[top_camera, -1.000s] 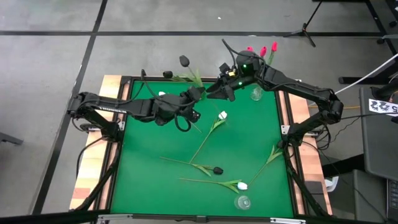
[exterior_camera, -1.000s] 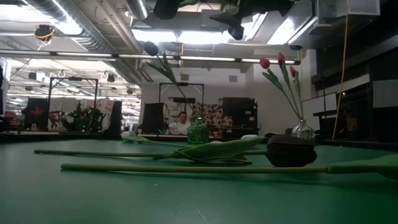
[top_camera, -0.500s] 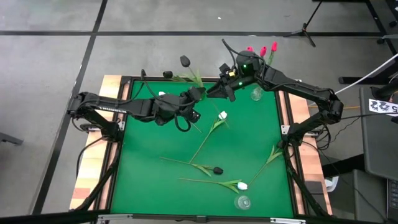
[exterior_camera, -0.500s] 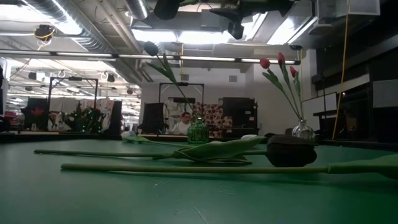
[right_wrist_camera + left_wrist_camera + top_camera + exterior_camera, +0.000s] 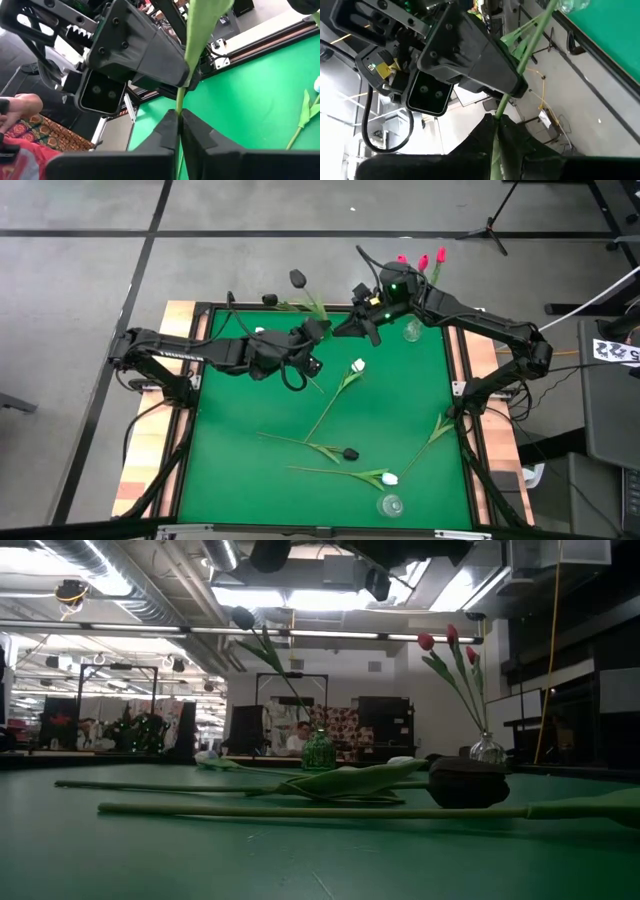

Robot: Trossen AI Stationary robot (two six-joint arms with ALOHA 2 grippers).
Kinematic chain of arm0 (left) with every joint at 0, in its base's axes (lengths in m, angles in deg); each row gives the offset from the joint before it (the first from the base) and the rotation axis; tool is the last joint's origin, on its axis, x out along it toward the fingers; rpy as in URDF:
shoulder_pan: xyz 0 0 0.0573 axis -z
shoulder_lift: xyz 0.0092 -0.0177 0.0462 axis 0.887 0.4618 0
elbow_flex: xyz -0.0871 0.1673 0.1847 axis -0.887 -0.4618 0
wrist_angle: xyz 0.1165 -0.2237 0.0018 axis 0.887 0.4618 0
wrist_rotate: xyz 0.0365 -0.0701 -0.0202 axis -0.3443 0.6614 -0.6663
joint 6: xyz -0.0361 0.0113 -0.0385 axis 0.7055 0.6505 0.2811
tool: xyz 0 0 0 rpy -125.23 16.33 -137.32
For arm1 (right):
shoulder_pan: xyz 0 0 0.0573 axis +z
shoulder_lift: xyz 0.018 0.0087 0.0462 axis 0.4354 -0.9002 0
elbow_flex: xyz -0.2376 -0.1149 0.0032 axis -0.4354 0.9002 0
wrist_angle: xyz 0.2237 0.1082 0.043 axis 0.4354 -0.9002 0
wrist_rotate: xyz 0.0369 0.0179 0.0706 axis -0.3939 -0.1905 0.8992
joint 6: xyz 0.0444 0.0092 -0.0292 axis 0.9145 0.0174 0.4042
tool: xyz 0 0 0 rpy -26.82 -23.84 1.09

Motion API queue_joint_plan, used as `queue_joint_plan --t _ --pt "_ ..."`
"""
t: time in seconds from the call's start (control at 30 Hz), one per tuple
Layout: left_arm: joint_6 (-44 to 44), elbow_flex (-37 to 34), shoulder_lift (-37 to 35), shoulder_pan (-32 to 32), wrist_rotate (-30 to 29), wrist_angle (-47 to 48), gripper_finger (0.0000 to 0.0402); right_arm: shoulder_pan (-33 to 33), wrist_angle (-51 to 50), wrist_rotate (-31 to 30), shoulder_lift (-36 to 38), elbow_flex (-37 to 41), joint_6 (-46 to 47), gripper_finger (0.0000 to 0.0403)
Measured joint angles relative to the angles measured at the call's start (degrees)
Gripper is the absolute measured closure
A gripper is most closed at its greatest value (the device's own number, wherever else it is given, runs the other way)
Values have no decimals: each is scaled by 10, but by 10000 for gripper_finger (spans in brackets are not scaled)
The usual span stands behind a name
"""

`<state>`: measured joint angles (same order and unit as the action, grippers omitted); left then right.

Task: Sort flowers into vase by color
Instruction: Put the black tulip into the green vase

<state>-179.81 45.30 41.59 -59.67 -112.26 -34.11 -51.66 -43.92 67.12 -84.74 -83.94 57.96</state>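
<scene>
Two grips on one stem now! The right gripper (image 5: 179, 112), wide apart a second ago, has snapped together and is clamped on the green stem (image 5: 519, 70). The left gripper (image 5: 496, 117) is pinched on that same stem just beside it, the two wrists almost nose to nose above the far middle of the green mat (image 5: 250, 410). That looks like a handover caught halfway: the flower is in the air, shared, and the left jaws have not let go yet. The head it carries is black, so the vase it belongs in is the green one.

Out from there, plenty is left on the mat. A white tulip (image 5: 358, 365) lies just below the grippers, a black tulip (image 5: 350, 452) lies nearer the front, and a second white tulip (image 5: 390, 478) is beside it. A leafy stem (image 5: 438, 427) lies toward the right edge, its head hidden. An empty clear vase (image 5: 390, 505) stands at the front edge.

At the far edge, the red tulips (image 5: 422, 260) already stand in their glass vase (image 5: 412, 332), and one black-headed tulip (image 5: 243, 617) leans out of the green vase (image 5: 318, 751).

Beyond the table, a person's hand (image 5: 20, 105) shows in the right wrist view, well clear of the arms.

My read is that the sorting is under halfway. The next release must be clean, because two clamps pulling apart could bend that thin stem.
</scene>
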Motion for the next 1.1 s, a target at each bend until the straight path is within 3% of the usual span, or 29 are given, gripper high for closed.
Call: queue_joint_plan --t 0.23,0.5,0.73,0.97,1.1 --pt "41 -1 -3 0 15 -29 346 0 4 -18 1 0 -17 396" --pt "212 16 -32 3 53 -87 273 -1 33 -60 0 -1 -28 398" --pt "336 14 -50 18 39 -73 217 -9 46 -113 2 -1 -31 400" --pt "546 14 -89 23 -36 -49 208 -9 107 -231 0 0 -87 401" --pt "693 14 -135 10 -43 11 208 -8 154 -314 -3 0 -166 402"
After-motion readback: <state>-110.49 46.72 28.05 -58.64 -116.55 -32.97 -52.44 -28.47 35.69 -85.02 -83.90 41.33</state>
